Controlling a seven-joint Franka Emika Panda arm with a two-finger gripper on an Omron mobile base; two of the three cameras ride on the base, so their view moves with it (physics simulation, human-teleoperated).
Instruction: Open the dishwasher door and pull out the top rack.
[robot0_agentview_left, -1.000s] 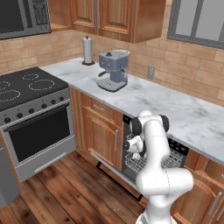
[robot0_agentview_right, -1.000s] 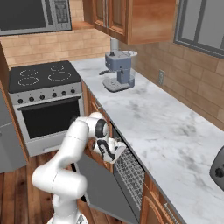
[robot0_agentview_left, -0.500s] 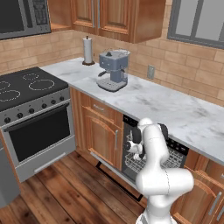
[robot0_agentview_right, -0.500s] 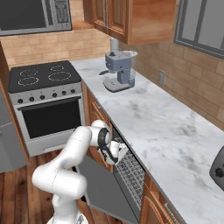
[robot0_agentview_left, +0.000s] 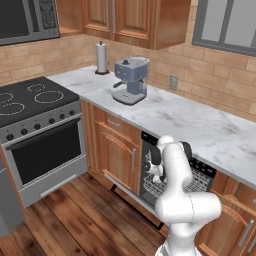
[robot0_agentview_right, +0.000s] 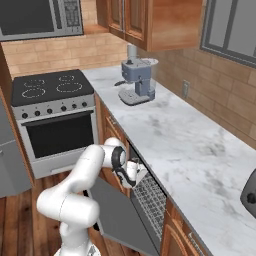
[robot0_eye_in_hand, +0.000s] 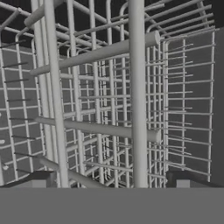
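Hand view puts our two-finger gripper (robot0_eye_in_hand: 111, 183), jaws wide apart and empty, right at the light grey wire top rack (robot0_eye_in_hand: 138, 87), above the lowered flat grey dishwasher door (robot0_agentview_right: 117, 212). Closing off-centre, we could slip off the bar.

Light grey wire grid on the top rack (robot0_eye_in_hand: 136, 87); plain grey dishwasher door (robot0_agentview_right: 120, 215). White, grey-veined marble surface (robot0_agentview_left: 200, 125). Blue-grey coffee machine (robot0_agentview_left: 130, 80). Reddish-brown wooden cabinets (robot0_agentview_left: 117, 150), tan brick wall (robot0_agentview_left: 220, 75), dark plank floor (robot0_agentview_left: 80, 220).
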